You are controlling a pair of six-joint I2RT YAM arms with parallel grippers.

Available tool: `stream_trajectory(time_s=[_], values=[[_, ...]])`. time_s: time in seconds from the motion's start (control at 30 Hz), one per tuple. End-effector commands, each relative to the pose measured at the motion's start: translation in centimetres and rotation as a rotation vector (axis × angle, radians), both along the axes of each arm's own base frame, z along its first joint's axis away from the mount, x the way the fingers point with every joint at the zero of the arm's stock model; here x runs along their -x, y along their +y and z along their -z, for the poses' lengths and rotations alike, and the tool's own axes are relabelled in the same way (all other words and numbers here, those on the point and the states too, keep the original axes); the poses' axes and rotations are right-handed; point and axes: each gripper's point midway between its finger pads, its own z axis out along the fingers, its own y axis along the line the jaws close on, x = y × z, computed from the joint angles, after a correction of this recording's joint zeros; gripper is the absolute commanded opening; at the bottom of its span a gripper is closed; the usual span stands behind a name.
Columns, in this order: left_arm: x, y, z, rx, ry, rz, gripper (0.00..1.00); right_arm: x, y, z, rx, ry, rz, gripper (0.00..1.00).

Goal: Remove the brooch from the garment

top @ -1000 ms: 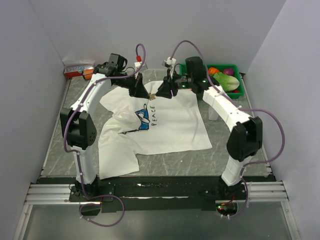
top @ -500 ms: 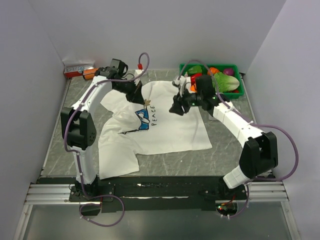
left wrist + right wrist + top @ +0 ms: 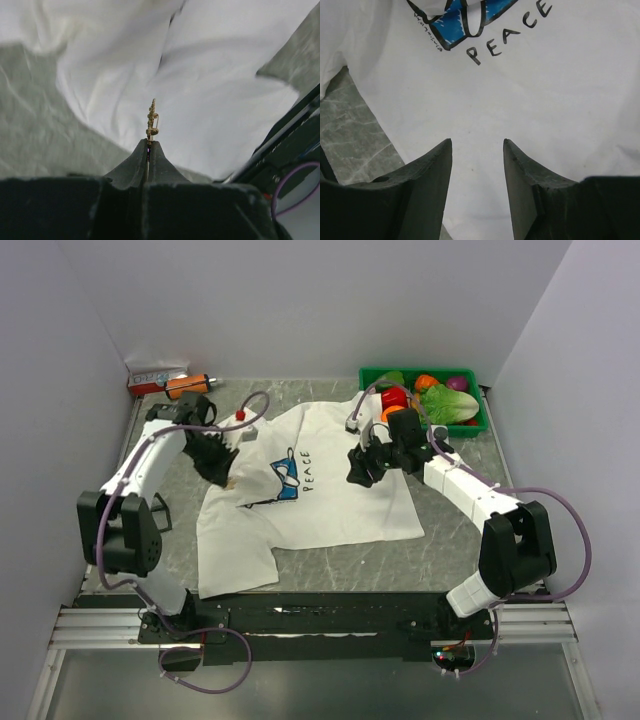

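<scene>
The white T-shirt (image 3: 330, 495) lies flat on the table with its blue square print and the word "PEACE"; it also shows in the right wrist view (image 3: 520, 100) and in the left wrist view (image 3: 210, 90). My left gripper (image 3: 148, 143) is shut on the tiny gold brooch (image 3: 152, 120), which sticks out edge-on from the fingertips, held above the shirt's left sleeve. In the top view the left gripper (image 3: 226, 478) is over the shirt's left edge and the brooch (image 3: 231, 482) is a small speck there. My right gripper (image 3: 477, 141) is open and empty over the shirt, near the print (image 3: 362, 472).
A green bin (image 3: 474, 423) with toy vegetables stands at the back right. A small box (image 3: 150, 378) and an orange cylinder (image 3: 186, 386) lie at the back left. Bare grey tabletop (image 3: 460, 550) surrounds the shirt.
My left gripper has moved from over the shirt near the end of the word "PEACE" to the left and nearer, carrying the brooch off the shirt. My right gripper has drawn back to the right of the print and opened.
</scene>
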Motion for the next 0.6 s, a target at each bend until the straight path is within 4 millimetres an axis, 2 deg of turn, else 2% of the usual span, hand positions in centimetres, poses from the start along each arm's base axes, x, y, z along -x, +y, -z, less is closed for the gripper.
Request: stream_trajectory(time_s=[0.0, 0.03, 0.07, 0.13, 0.17, 0.23, 0.27, 0.37, 0.43, 0.57], values=[[4.7, 7.3, 0.9, -0.245, 0.087, -0.038, 0.02, -1.0, 0.8, -2.5, -0.049, -0.051, -0.003, 0.53], [5.1, 8.3, 1.0, -0.259, 0.092, -0.059, 0.02, -1.0, 1.0, -2.5, -0.053, -0.044, -0.005, 0.54], [6.1, 10.6, 1.3, -0.293, 0.102, -0.112, 0.01, -1.0, 1.3, -2.6, -0.058, -0.033, -0.015, 0.53], [6.7, 12.8, 1.6, -0.343, 0.095, -0.149, 0.01, -1.2, 1.6, -2.7, -0.063, -0.024, -0.02, 0.53], [7.9, 14.7, 2.0, -0.409, 0.113, -0.186, 0.01, -1.5, 2.0, -2.9, -0.069, -0.018, -0.027, 0.53], [8.9, 16.6, 3.1, -0.488, 0.113, -0.217, 0.01, -1.7, 2.4, -3.0, -0.078, -0.006, -0.031, 0.53], [9.3, 18.4, 2.8, -0.565, 0.093, -0.249, 0.01, -2.0, 2.8, -3.2, -0.084, -0.008, -0.036, 0.53], [9.6, 20.6, 3.1, -0.662, 0.039, -0.309, 0.01, -2.4, 3.5, -3.4, -0.087, -0.007, -0.045, 0.53], [10.1, 21.3, 3.3, -0.694, 0.033, -0.339, 0.01, -2.1, 4.1, -3.5, -0.089, 0.002, -0.061, 0.53], [9.7, 22.8, 2.5, -0.755, -0.034, -0.441, 0.01, -1.5, 4.7, -3.3, -0.078, 0.032, -0.087, 0.54]])
